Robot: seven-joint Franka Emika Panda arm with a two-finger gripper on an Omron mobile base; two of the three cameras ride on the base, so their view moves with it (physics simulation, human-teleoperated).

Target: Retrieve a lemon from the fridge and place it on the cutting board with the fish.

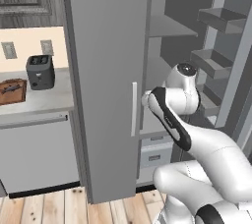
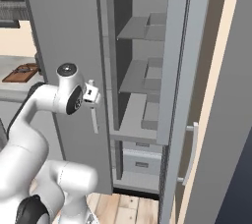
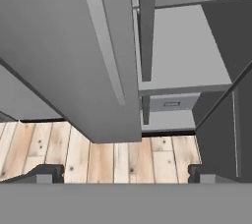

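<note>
there is one fridge (image 1: 106, 46), tall and plain grey, and it has two doors. the left door is shut and the right door (image 2: 173, 61) is swung open. each door has one long pale handle (image 1: 134, 108) that runs straight up and down, and the fridge's long side also runs up and down. inside, the right base view shows grey shelves (image 2: 138, 29) stacked one over the other, and two pale drawers (image 2: 141, 161) at the bottom. the open door has grey bins (image 1: 221, 19) on its inner side. to the left of the fridge there is one counter (image 1: 37, 101). on it sits one reddish-brown cutting board (image 1: 12, 92), near the left edge, with something dark lying on it that is too small to make out. one dark grey toaster (image 1: 40, 71) stands just beside the board, between it and the fridge. two wall plugs (image 1: 9, 50) sit on the pale wall behind. the robot's one gripper (image 3: 125, 173) has its two dark fingertips (image 3: 47, 173) spread wide apart with nothing between them. it points down over the wooden floor (image 3: 113, 156) in front of the shut left door, near that door's handle.
</note>
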